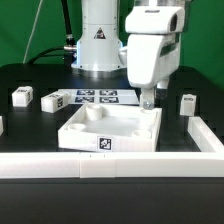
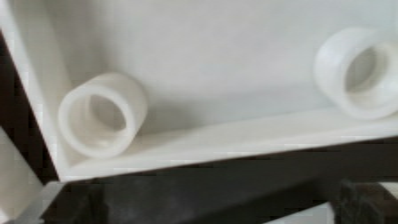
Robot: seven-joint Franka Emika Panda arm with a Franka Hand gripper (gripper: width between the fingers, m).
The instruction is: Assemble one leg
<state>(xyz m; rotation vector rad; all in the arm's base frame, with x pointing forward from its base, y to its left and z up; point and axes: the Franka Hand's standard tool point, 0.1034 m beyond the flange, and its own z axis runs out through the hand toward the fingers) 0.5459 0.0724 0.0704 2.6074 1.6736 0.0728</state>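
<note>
Fingers of the gripper hang over the tray's far corner on the exterior view's right, their gap wide. The leg lies untouched just beyond that side. Seen from the wrist, the tray and two sockets fill the frame, probably for alignment.

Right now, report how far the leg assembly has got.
Done: nothing visible; three legs lie loose, apart from the tray. In hand: the gripper is low at the tray's far corner, open and empty. Left: picking up a leg and fitting it.

Tray before marker board; leg near
</note>
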